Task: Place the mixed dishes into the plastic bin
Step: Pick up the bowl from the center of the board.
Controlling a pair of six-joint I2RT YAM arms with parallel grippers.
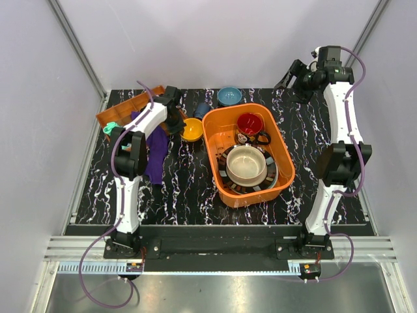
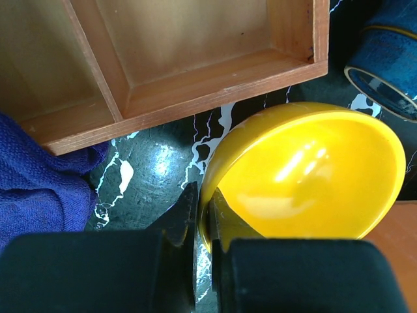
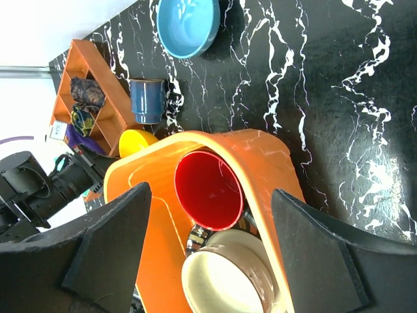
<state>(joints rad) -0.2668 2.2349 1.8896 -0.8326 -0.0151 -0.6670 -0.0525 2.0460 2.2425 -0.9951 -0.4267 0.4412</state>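
Note:
An orange-yellow bowl (image 1: 191,129) (image 2: 306,176) sits on the black marbled table just left of the orange plastic bin (image 1: 281,153) (image 3: 260,147). My left gripper (image 1: 177,122) (image 2: 203,195) is shut on that bowl's near rim, one finger inside and one outside. Inside the bin are a red mug (image 1: 250,124) (image 3: 208,189) and a beige bowl (image 1: 246,163) (image 3: 225,280) resting on a dark striped-rim plate (image 1: 225,177). A small blue bowl (image 1: 229,96) (image 3: 187,25) stands behind the bin. My right gripper (image 1: 287,78) (image 3: 212,248) hangs open, high at the back right, empty.
A dark blue mug (image 1: 202,109) (image 2: 384,59) (image 3: 146,100) stands behind the yellow bowl. The brown-orange compartment tray (image 1: 127,107) (image 2: 195,72) lies at the back left. A purple cloth (image 1: 155,153) (image 2: 39,182) hangs over its edge onto the table, and a teal toy (image 1: 112,128) lies in its left end.

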